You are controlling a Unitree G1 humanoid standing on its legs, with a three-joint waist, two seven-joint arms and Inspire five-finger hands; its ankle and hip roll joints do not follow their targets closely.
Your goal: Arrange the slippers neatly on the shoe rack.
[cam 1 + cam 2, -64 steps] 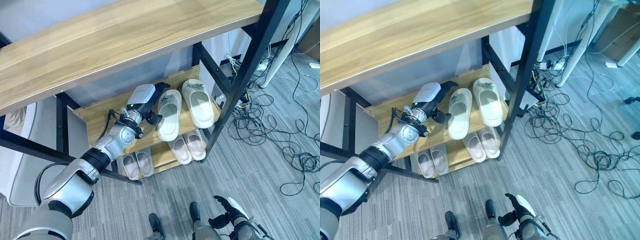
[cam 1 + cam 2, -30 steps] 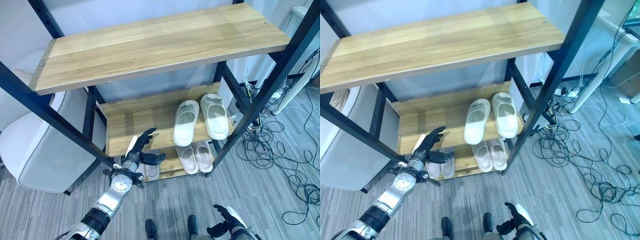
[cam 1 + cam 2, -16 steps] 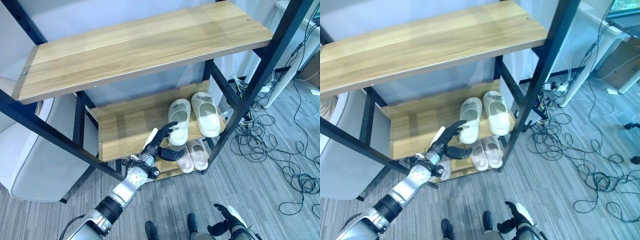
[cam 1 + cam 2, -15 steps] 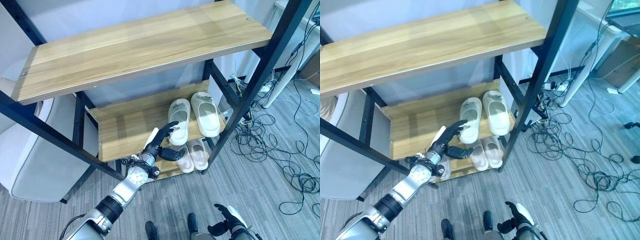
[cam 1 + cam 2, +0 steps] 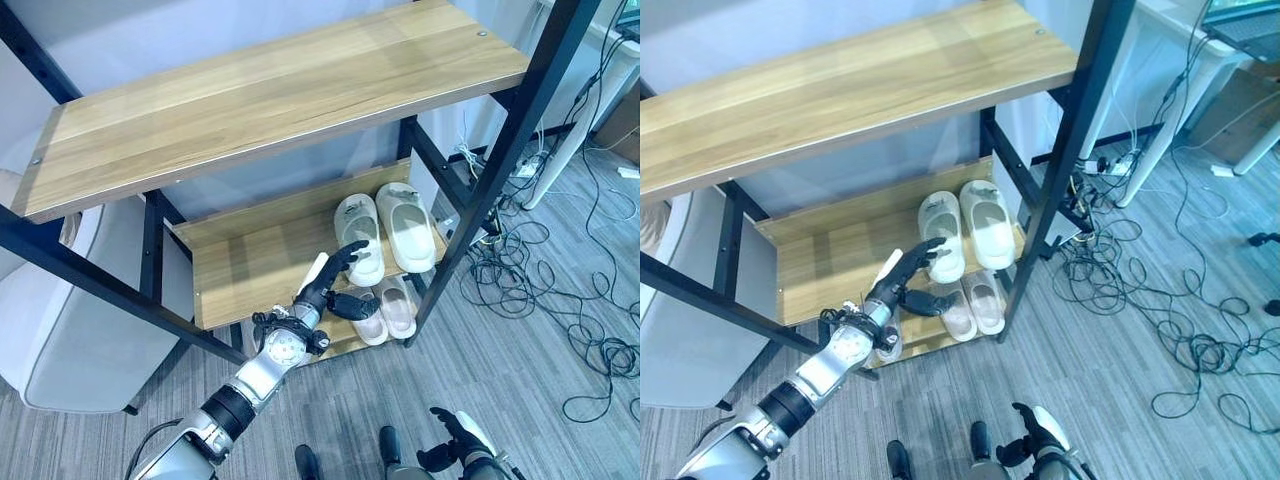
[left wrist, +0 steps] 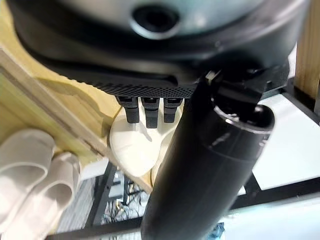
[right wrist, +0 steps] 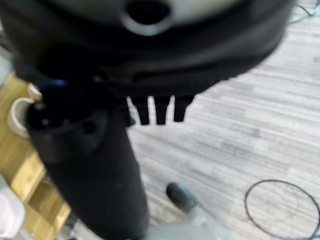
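Two white slippers lie side by side on the right of the rack's middle shelf (image 5: 245, 270): the left slipper (image 5: 359, 236) and the right slipper (image 5: 405, 226), toes toward the back. My left hand (image 5: 330, 290) is open, fingers straight, in front of the shelf's front edge by the left slipper's heel (image 6: 132, 145), holding nothing. A smaller pale pair (image 5: 386, 309) sits on the bottom shelf below. My right hand (image 5: 455, 455) hangs low over the floor, relaxed and empty.
The wide top shelf (image 5: 270, 100) overhangs the middle one. A black corner post (image 5: 480, 190) stands right of the slippers. Another pale slipper (image 5: 890, 345) lies on the bottom shelf's left. A grey chair (image 5: 60, 340) sits left; tangled cables (image 5: 560, 300) cover the floor right.
My left hand pulled out from the middle shelf, then swung right along the rack's front toward the left slipper's heel. The camera has shifted; the slippers have not moved.
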